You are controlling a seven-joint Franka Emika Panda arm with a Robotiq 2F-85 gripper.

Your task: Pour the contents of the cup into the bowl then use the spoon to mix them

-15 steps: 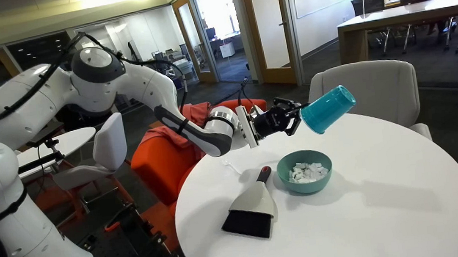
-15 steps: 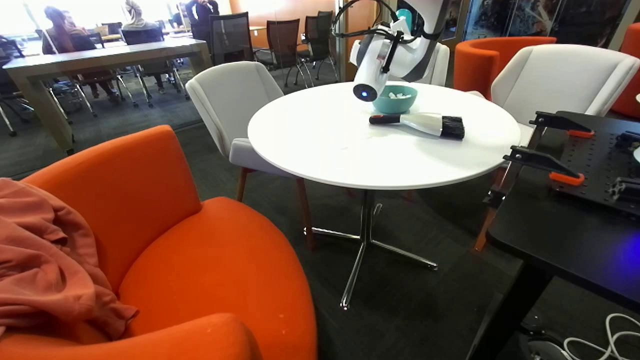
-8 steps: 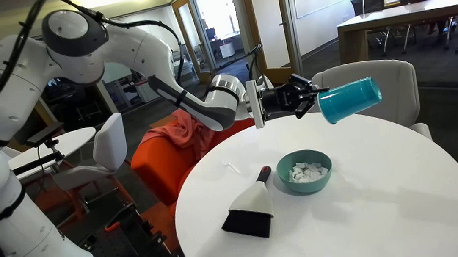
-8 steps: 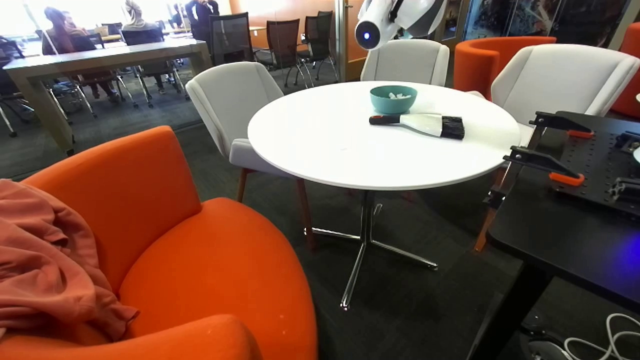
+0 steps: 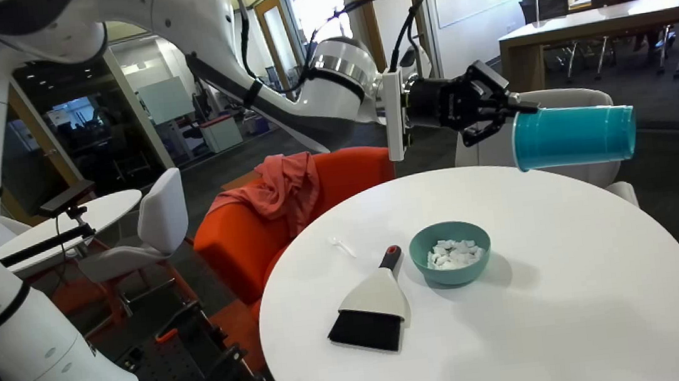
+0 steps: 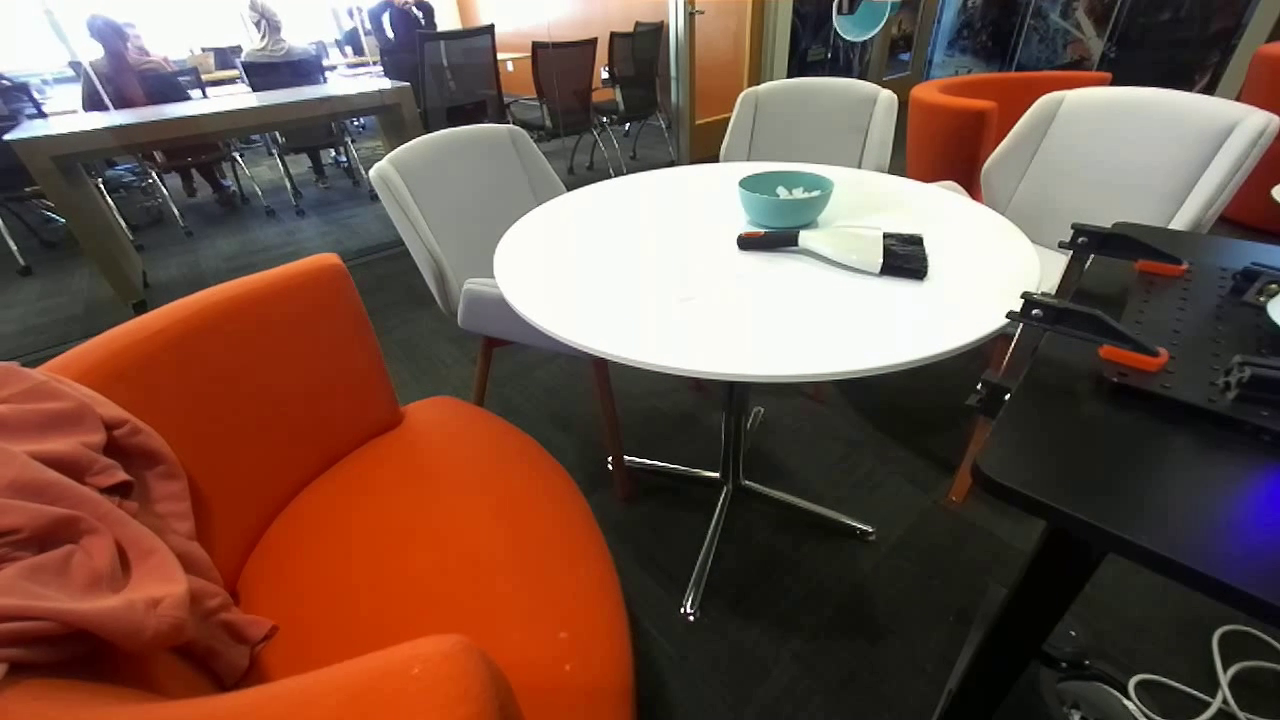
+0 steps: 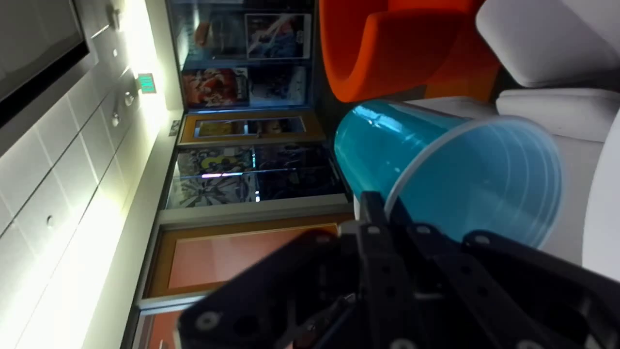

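Note:
My gripper (image 5: 526, 109) is shut on the rim of the turquoise-blue cup (image 5: 576, 135). The cup lies nearly level in the air, beyond the bowl, its mouth facing back towards the gripper. In the wrist view the fingertips (image 7: 372, 201) pinch the rim of the cup (image 7: 382, 140); no pieces show inside. The cup's mouth also shows at the top of an exterior view (image 6: 862, 22). The teal bowl (image 5: 453, 277) stands upright on the table and holds the contents, whitish lumps (image 5: 455, 255). A small whitish spoon (image 5: 342, 247) lies on the table, left of the bowl.
A dustpan-like brush (image 5: 373, 303) with black bristles and a dark handle lies beside the bowl on the round white table (image 5: 565, 299). An orange chair (image 5: 243, 238) and pale chairs (image 6: 480, 200) stand around it. A black robot bench (image 6: 1130, 450) is near.
My gripper has carried the cup up and away from the bowl, turning it from base-up tilt to nearly level. The arm has left the top of an exterior view. Bowl, spoon and brush stay put.

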